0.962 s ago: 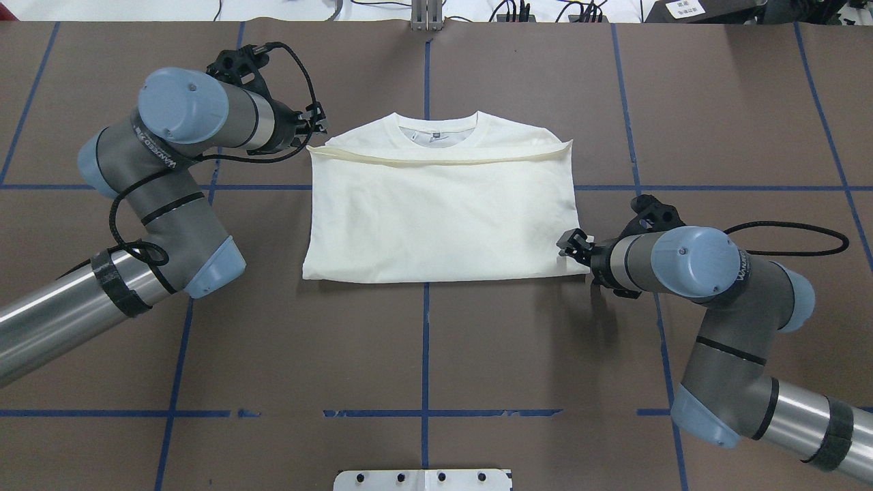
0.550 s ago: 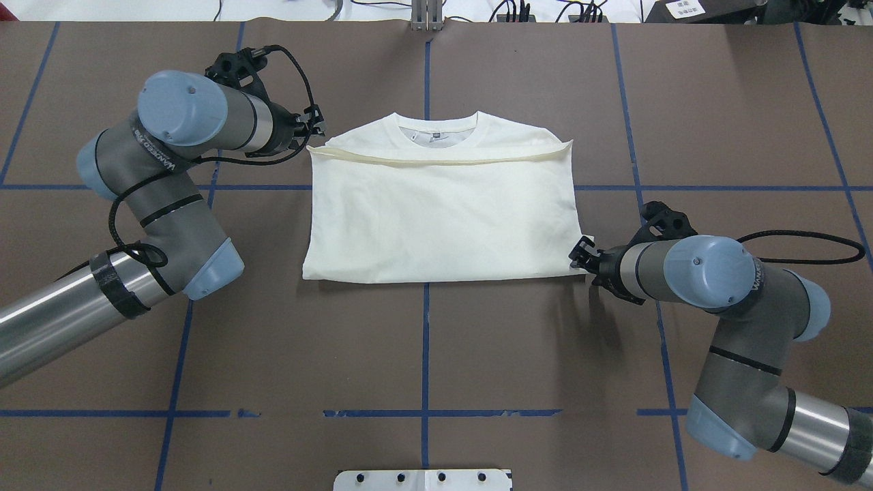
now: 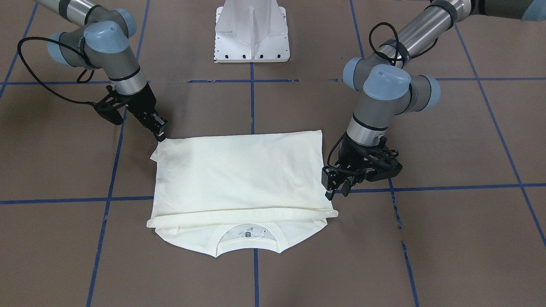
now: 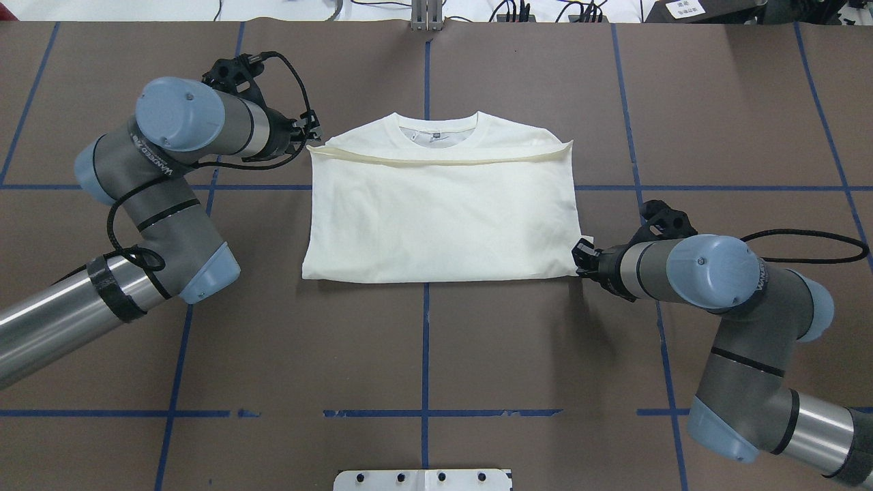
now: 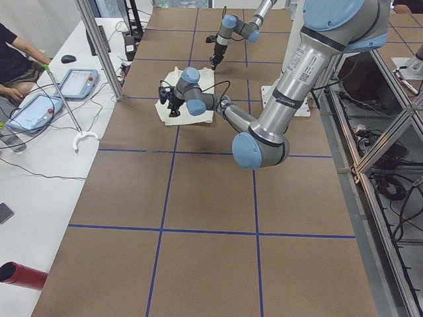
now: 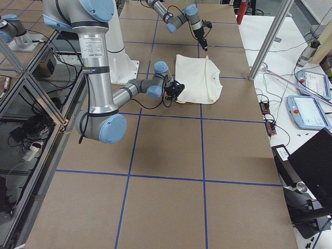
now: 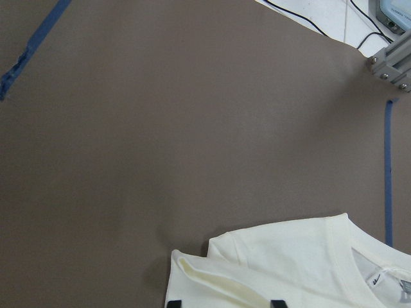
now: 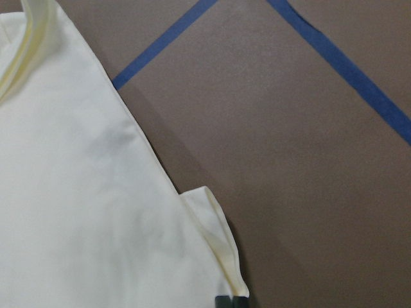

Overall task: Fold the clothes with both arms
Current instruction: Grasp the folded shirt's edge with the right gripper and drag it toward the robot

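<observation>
While the two arms stand at opposite corners of it, the cream T-shirt (image 4: 436, 218) lies front up in the middle of the table (image 4: 436, 354). It sits somewhat nearer the far edge than the robot's edge, and its ribbed neckline (image 4: 436, 127) points at the far edge.

The folding looks well advanced. No sleeve shows, the sides run straight, and the hem (image 4: 436, 161) is doubled up to a line just short of the neckline, making a squarish packet. What seems left is one more fold to halve the packet, or a tidying of its corners.

The left gripper (image 3: 336, 189) hangs over the packet's far left corner, where the hem ends. Its wrist view shows the fingertips (image 7: 174, 303) set apart, with the corner lying between and below them and no cloth gripped, as far as can be judged.

The right gripper (image 3: 161, 133) meets the near right corner, toward the robot's edge, with its fingers drawn together. A small flap (image 8: 215, 237) of under-layer sticks out past the side edge and runs right up to their tips. They appear to pinch its end, though the contact sits at the very bottom of the wrist view.
</observation>
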Motion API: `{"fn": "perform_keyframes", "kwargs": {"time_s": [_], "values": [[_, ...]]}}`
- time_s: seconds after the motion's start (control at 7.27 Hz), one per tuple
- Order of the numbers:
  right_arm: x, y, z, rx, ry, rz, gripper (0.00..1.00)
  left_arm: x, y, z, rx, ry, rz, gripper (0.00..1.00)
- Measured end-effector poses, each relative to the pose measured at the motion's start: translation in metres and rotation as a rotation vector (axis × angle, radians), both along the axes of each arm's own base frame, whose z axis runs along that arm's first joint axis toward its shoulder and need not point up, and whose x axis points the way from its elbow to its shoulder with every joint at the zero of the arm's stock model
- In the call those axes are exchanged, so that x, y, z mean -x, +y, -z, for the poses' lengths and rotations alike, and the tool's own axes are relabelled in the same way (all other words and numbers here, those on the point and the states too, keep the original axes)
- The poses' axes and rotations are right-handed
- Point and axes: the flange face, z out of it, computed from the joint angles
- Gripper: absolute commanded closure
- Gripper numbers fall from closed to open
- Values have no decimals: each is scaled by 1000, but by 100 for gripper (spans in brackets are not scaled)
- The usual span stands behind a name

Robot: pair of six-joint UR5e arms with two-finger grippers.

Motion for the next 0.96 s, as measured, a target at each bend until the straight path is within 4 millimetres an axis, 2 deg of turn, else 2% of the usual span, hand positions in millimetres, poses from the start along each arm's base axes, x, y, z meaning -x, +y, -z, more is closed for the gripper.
{"fn": "perform_keyframes", "kwargs": {"time_s": [0.27,0.41,0.55,0.69,0.82,0.96], "values": [[-12,6,7,-4,-14,4,100,2,2,-2,-11,12,0,45],[-32,22,5,4,-18,23,100,4,4,5,-22,26,-2,45],[-55,57,4,19,-24,78,100,8,8,21,-41,49,-5,45],[-74,104,9,36,-33,163,100,13,14,38,-62,77,-8,45],[-82,156,22,66,-55,266,100,18,24,55,-70,115,-26,45],[-73,216,39,114,-84,388,70,24,38,73,-50,172,-63,45]]}}
